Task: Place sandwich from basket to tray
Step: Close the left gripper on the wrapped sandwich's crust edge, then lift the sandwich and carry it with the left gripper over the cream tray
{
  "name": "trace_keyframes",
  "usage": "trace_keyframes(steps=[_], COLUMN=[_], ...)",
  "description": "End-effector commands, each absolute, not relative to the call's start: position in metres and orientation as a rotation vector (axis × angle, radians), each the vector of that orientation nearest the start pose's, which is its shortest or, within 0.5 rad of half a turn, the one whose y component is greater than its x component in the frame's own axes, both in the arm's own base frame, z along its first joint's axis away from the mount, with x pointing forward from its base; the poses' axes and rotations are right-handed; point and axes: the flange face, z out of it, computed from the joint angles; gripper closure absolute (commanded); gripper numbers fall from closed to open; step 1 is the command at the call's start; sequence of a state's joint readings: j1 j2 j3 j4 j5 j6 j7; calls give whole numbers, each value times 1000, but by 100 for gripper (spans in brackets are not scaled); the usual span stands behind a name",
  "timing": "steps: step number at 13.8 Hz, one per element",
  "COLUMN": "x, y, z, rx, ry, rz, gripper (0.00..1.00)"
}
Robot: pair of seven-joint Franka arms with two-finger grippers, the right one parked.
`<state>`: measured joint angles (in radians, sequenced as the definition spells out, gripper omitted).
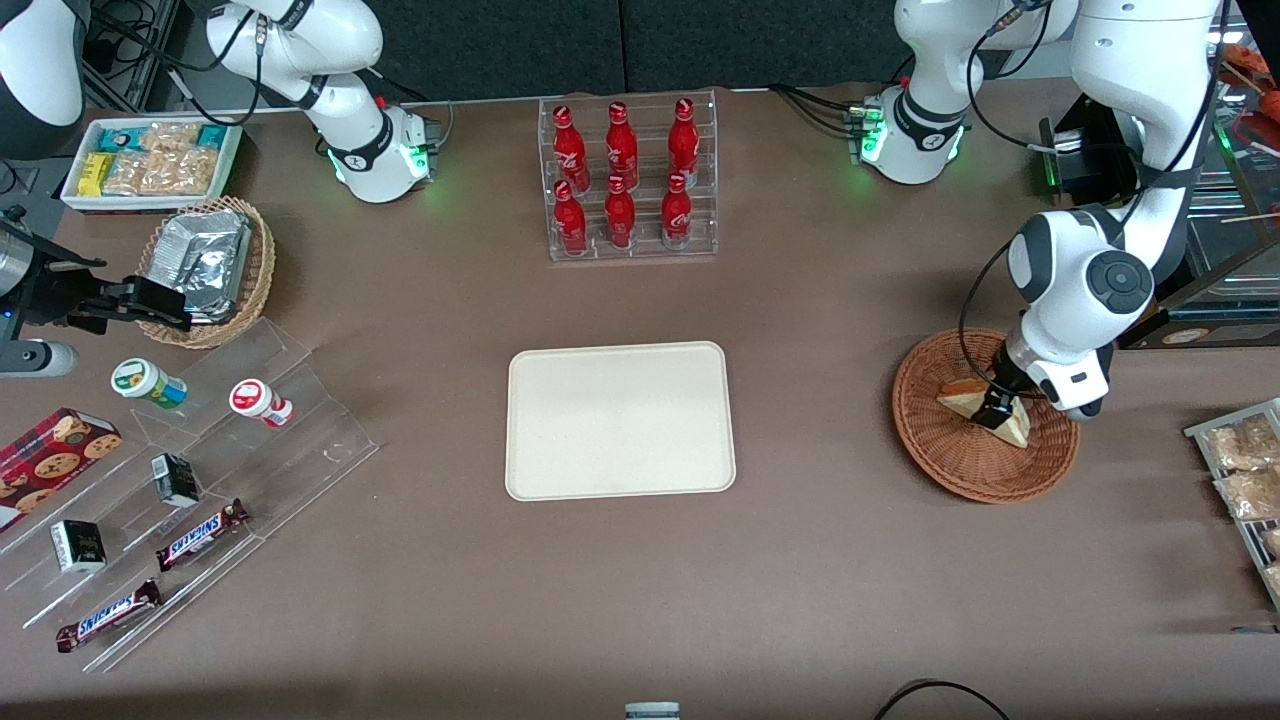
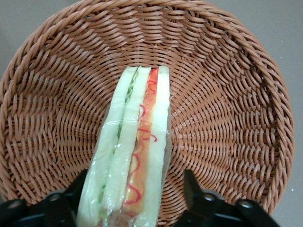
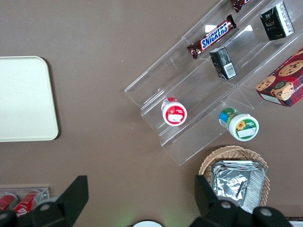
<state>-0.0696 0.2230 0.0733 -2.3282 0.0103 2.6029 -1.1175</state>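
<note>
The sandwich (image 1: 1017,429), a wrapped wedge of pale bread with a red and green filling stripe (image 2: 142,137), lies in the round reddish-brown wicker basket (image 1: 960,470) toward the working arm's end of the table. My left gripper (image 1: 1000,408) is lowered into the basket and stands open astride the sandwich (image 2: 136,178). One black finger (image 2: 78,189) is against the wrapper. A gap of bare wicker shows between the other finger (image 2: 191,187) and the bread. The cream tray (image 1: 620,420) lies flat mid-table with nothing on it, well apart from the basket (image 2: 227,94).
A clear rack of red bottles (image 1: 628,180) stands farther from the front camera than the tray. Packets of snacks (image 1: 1245,470) lie beside the basket at the table's edge. Toward the parked arm's end are an acrylic shelf of snacks (image 1: 200,470) and a tan basket of foil packets (image 1: 210,265).
</note>
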Motion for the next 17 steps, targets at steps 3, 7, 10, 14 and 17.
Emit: trace_keyframes(steps=[3, 7, 10, 14, 17], x=[529, 534, 542, 566, 566], y=[1, -1, -18, -60, -108], z=[258, 299, 353, 425, 453], rx=[-2676, -2673, -2690, -2714, -2784], ry=[-1677, -1652, -1564, -1454, -1344], rz=[-131, -87, -11, 60, 45], gripper=[84, 80, 79, 80, 80])
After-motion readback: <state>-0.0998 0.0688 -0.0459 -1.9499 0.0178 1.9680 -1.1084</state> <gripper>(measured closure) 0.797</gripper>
